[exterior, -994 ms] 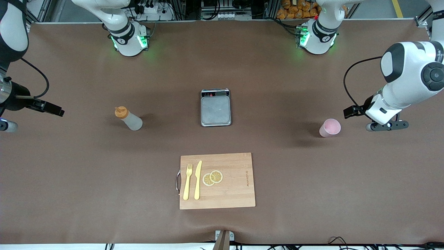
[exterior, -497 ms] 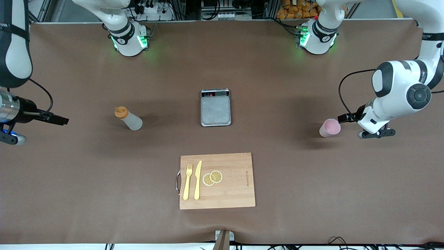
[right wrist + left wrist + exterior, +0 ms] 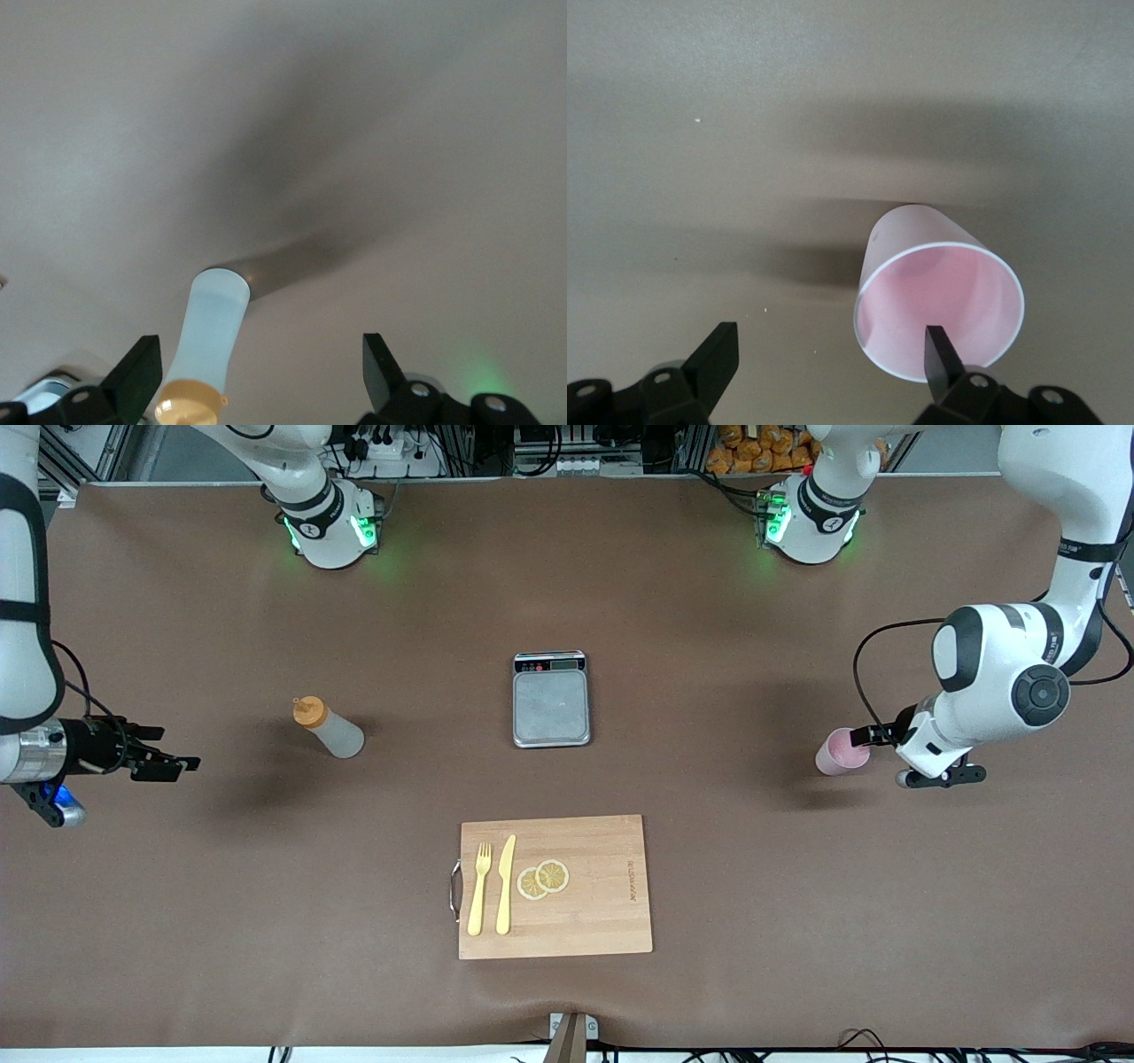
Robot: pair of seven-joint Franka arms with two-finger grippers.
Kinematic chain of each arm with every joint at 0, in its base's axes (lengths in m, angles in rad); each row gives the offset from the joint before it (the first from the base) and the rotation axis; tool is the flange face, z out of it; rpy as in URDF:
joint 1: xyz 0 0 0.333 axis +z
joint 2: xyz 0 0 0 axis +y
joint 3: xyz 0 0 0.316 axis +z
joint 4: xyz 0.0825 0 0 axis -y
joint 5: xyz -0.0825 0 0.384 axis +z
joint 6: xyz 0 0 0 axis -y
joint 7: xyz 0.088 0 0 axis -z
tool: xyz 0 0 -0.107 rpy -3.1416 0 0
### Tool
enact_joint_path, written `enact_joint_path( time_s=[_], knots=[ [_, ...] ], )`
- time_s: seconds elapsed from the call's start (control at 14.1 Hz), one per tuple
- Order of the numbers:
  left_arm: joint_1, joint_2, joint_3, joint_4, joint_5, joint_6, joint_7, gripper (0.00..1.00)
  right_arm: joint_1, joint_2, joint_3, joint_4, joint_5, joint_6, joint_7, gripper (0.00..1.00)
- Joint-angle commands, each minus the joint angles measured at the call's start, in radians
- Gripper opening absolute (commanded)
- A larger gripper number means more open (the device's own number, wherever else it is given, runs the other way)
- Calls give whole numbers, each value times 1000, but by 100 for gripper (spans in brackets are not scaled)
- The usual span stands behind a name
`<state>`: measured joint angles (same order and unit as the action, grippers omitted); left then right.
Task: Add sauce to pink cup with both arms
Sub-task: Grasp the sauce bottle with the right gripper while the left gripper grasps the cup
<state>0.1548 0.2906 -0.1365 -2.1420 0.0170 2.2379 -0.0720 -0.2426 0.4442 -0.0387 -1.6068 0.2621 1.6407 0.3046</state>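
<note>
The sauce bottle (image 3: 328, 729), whitish with an orange cap, stands on the table toward the right arm's end; it also shows in the right wrist view (image 3: 208, 341). My right gripper (image 3: 164, 766) is open, well above the table, apart from the bottle. The pink cup (image 3: 842, 750) stands upright toward the left arm's end; the left wrist view shows its open mouth (image 3: 939, 301). My left gripper (image 3: 864, 735) is open right beside the cup, one fingertip (image 3: 937, 347) over its rim.
A grey kitchen scale (image 3: 551, 700) sits mid-table. A wooden cutting board (image 3: 594, 921), nearer the camera, carries a yellow fork (image 3: 479, 887), a yellow knife (image 3: 505, 884) and two lemon slices (image 3: 543, 879).
My left gripper has come down and moved in until it is at the pink cup. My right gripper has lowered and moved toward the sauce bottle. Bottle and cup have not moved.
</note>
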Motion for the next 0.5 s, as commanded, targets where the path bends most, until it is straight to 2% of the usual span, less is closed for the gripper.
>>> enact_joint_path(
  time_s=[0.0, 0.14, 0.43],
  knots=[
    [5, 30, -6, 16, -5, 17, -9, 79, -15, 39, 14, 27, 74, -19, 99, 100],
    [6, 47, -6, 16, -5, 26, -11, 68, -12, 69, 14, 25, 135, -18, 160, 100],
    [5, 58, -6, 16, -6, 29, -11, 20, -12, 142, 16, 21, 209, -16, 166, 100]
  ],
)
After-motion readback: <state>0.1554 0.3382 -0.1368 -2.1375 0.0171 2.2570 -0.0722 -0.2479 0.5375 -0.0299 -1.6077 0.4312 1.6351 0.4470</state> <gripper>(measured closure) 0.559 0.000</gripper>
